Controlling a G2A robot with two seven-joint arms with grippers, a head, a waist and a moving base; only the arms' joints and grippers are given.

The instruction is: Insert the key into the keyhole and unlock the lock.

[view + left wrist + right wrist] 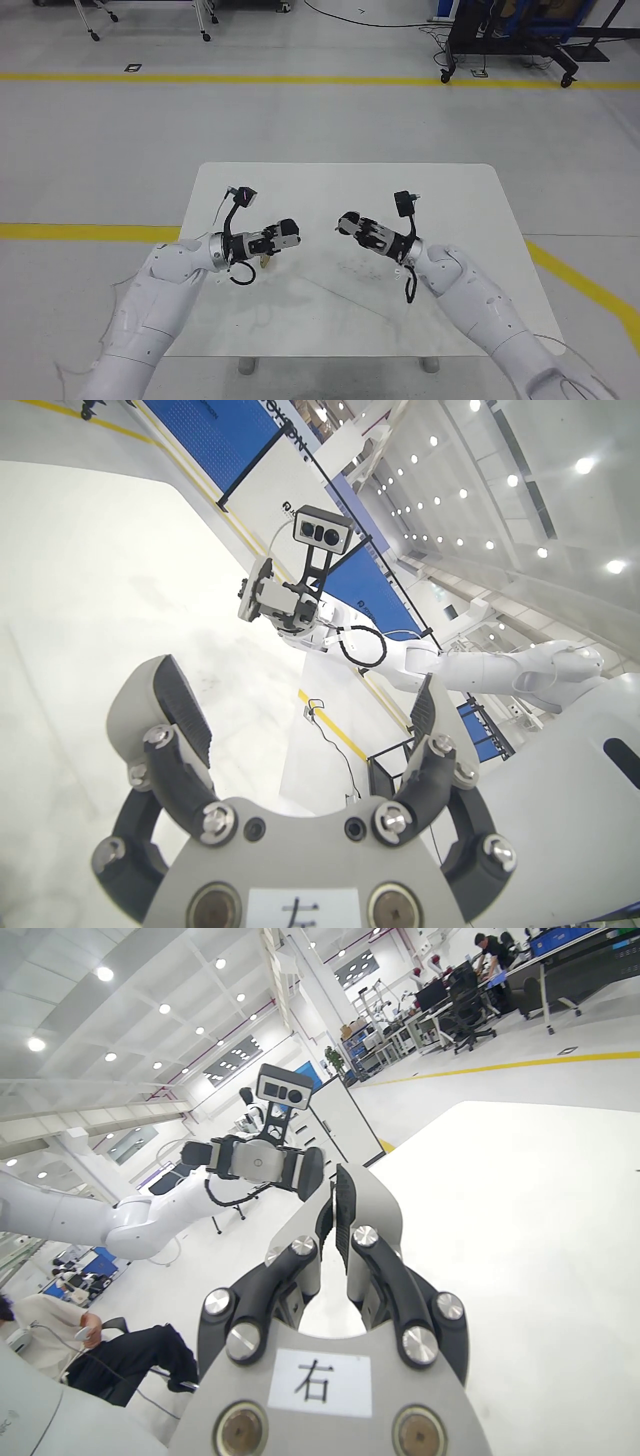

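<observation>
Two arms face each other above the white table (450, 200). A small tan object (266, 261), too small to tell as lock or key, lies on the table just beneath the left arm's wrist. The left gripper (300, 680) hangs spread wide and holds nothing. The right gripper (336, 1188) is pressed closed, with a thin thing, likely the key, between its pads.

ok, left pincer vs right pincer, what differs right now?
Left pincer is open, right pincer shut. Left's ribbed pads stand wide apart, right's pads press together on a thin thing, likely the key. Shared: both face each other above the table.
</observation>
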